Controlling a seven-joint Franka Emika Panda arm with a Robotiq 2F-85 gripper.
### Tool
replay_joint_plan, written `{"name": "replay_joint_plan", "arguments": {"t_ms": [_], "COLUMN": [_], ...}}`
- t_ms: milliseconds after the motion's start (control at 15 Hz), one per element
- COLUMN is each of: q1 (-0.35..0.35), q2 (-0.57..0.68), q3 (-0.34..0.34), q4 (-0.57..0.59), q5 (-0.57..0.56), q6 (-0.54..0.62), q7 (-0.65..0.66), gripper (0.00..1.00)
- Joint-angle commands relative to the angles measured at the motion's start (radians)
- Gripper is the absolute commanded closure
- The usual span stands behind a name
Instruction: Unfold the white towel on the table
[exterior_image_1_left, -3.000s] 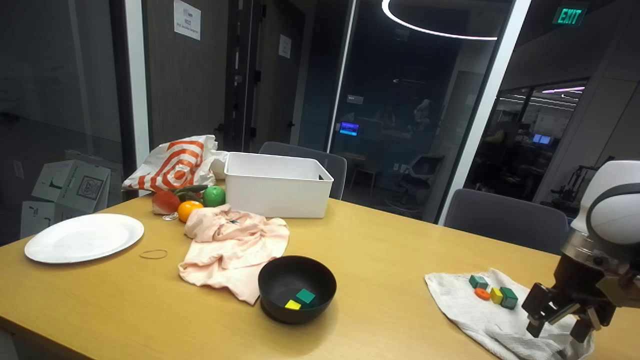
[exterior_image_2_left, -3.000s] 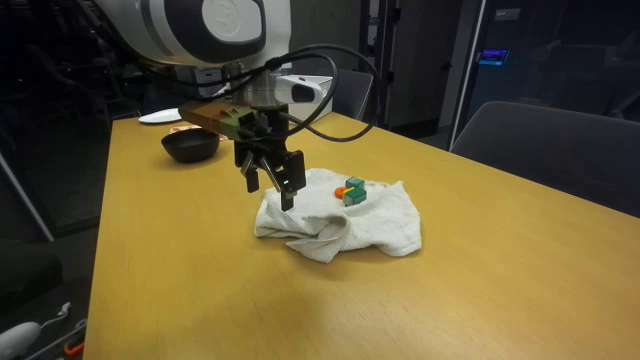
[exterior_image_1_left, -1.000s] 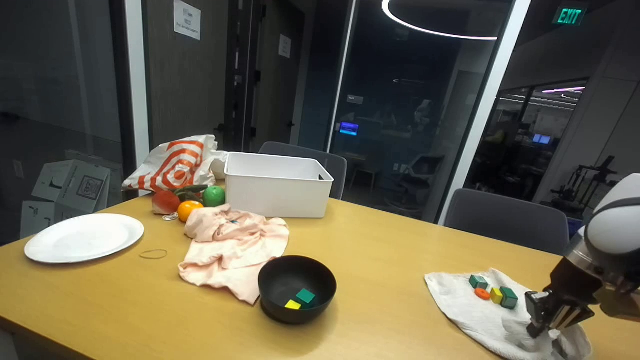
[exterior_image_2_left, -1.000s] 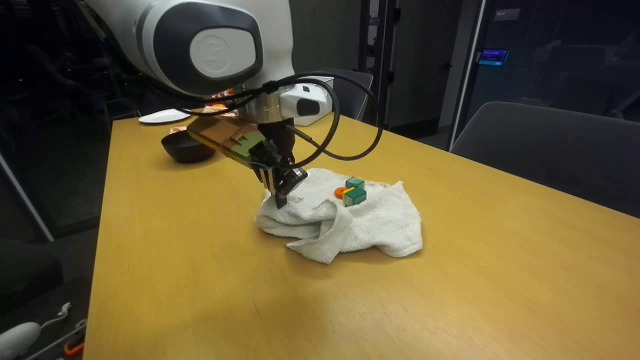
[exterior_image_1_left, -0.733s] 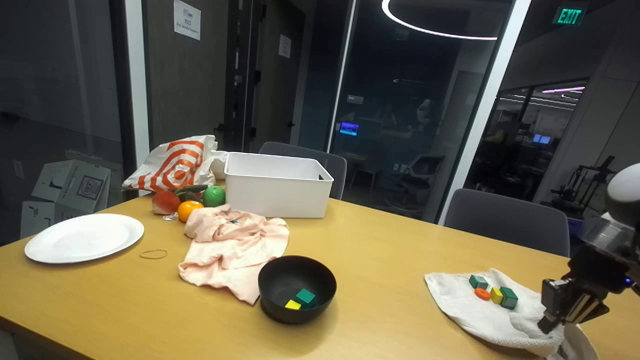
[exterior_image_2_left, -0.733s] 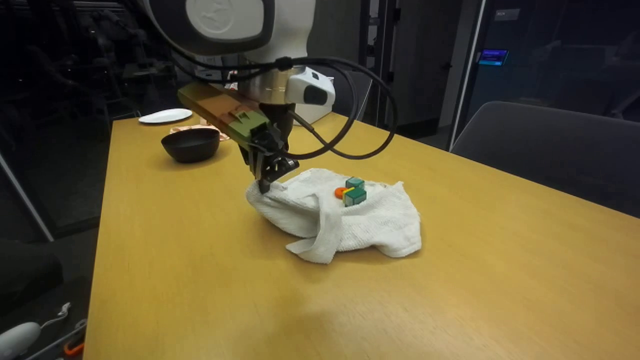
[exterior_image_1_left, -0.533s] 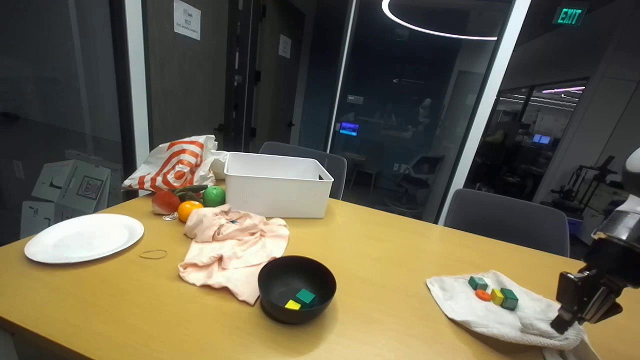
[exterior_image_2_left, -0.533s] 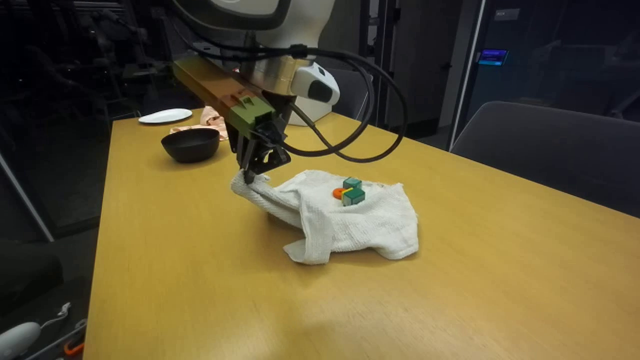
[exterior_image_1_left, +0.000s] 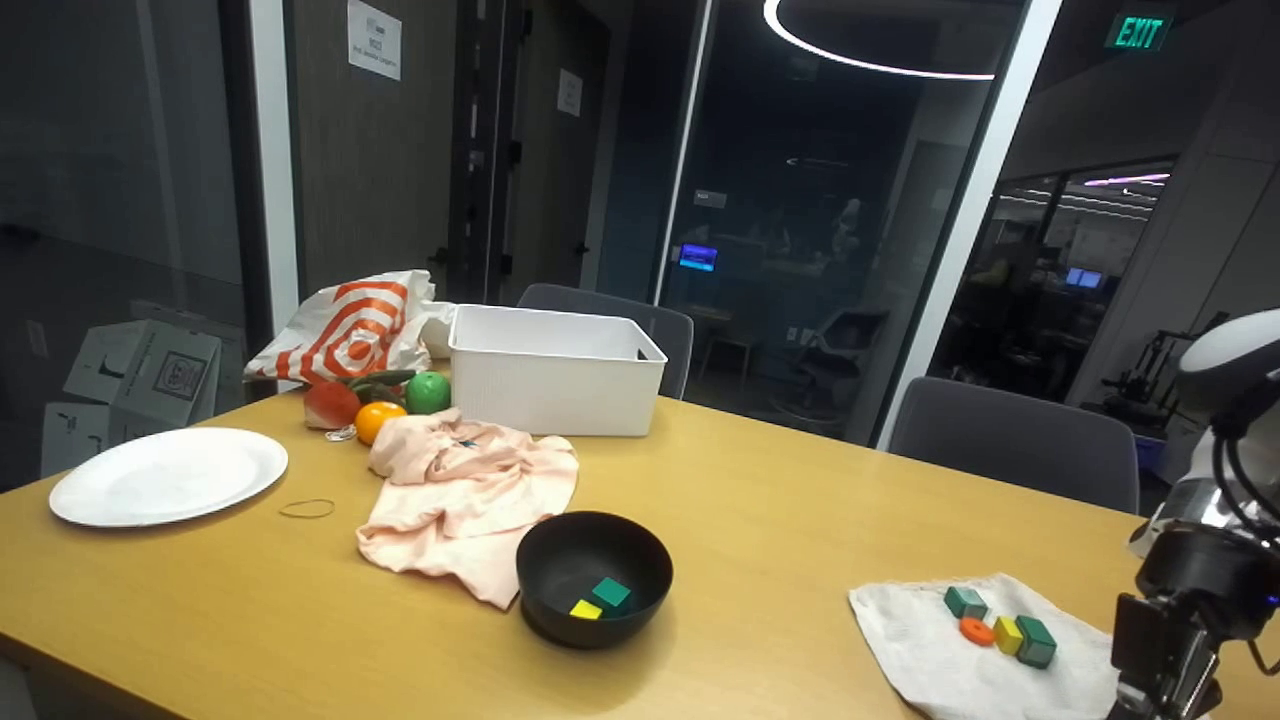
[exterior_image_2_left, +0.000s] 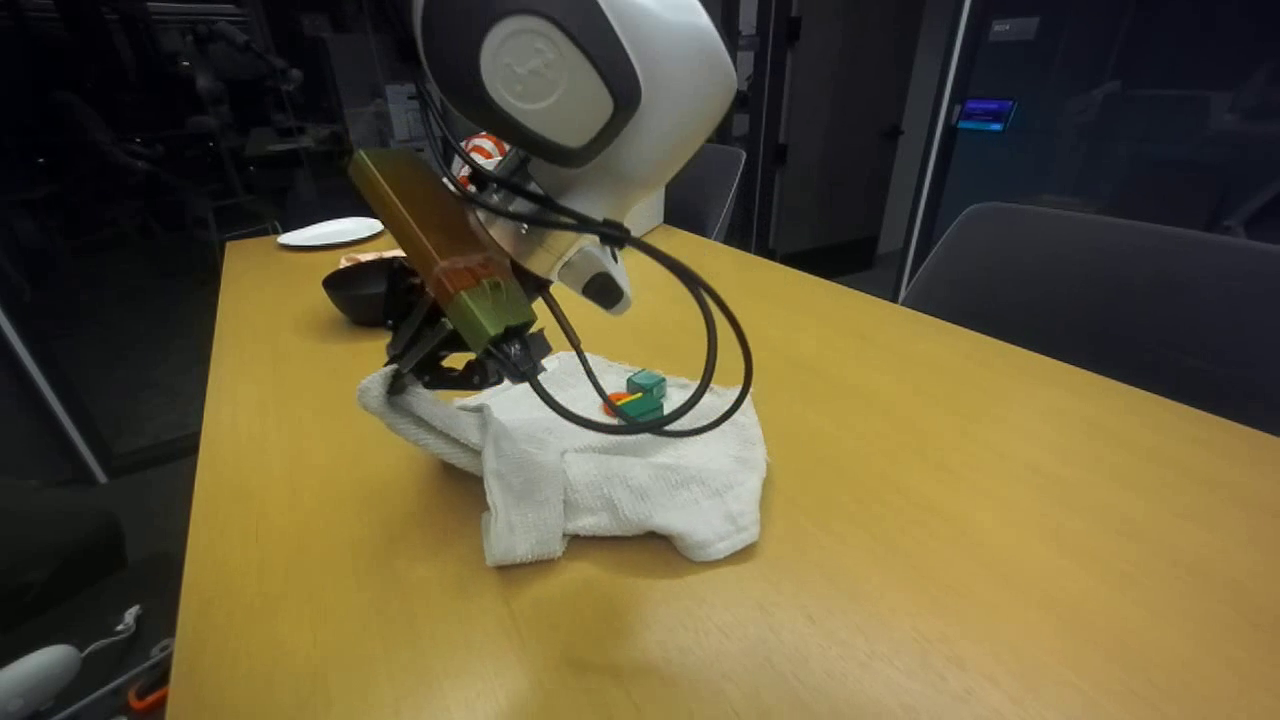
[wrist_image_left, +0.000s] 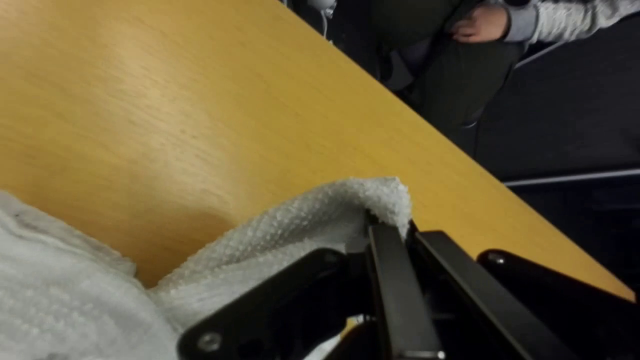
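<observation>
The white towel (exterior_image_2_left: 660, 500) lies partly folded on the table, one corner lifted towards my gripper (exterior_image_2_left: 396, 378). In the wrist view, the fingers are closed together on the edge of the towel (wrist_image_left: 75, 305), which bunches up over their tips. Part of the towel (exterior_image_1_left: 930, 640) stays flat in an exterior view, while the gripped corner is hidden behind the hand at the frame's lower right. On top of the cloth sit a green block (exterior_image_1_left: 966, 602), an orange ring (exterior_image_1_left: 977, 631), a yellow block (exterior_image_1_left: 1007, 636) and a darker green block (exterior_image_1_left: 1036, 642).
A black bowl (exterior_image_1_left: 560, 545) holding small blocks stands beside a pink cloth (exterior_image_1_left: 460, 500). Farther off are a white plate (exterior_image_1_left: 170, 475), a white bin (exterior_image_1_left: 555, 390), toy fruit such as a green one (exterior_image_1_left: 429, 393), and a bag (exterior_image_1_left: 350, 330). A person's hand (wrist_image_left: 481, 24) shows beyond the table edge.
Open three seconds ago, my gripper has shut on the towel and pulled its corner up and sideways. The whole towel has slid along, carrying the blocks and ring, and the hand has tilted.
</observation>
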Motion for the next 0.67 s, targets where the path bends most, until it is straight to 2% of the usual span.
{"name": "replay_joint_plan", "arguments": {"t_ms": [0, 67, 200, 267, 600], "q1": [-0.031, -0.040, -0.061, -0.067, -0.069], "q2": [0.135, 0.163, 0.212, 0.212, 0.146], "q3": [0.033, 0.039, 0.050, 0.054, 0.060], "q4": [0.088, 0.109, 0.153, 0.158, 0.144], "q5": [0.045, 0.044, 0.043, 0.042, -0.050], "q6": [-0.167, -0.218, -0.327, -0.323, -0.120], "q7": [-0.056, -0.051, -0.028, -0.009, 0.083], "gripper": [0.90, 0.67, 0.64, 0.58, 0.20]}}
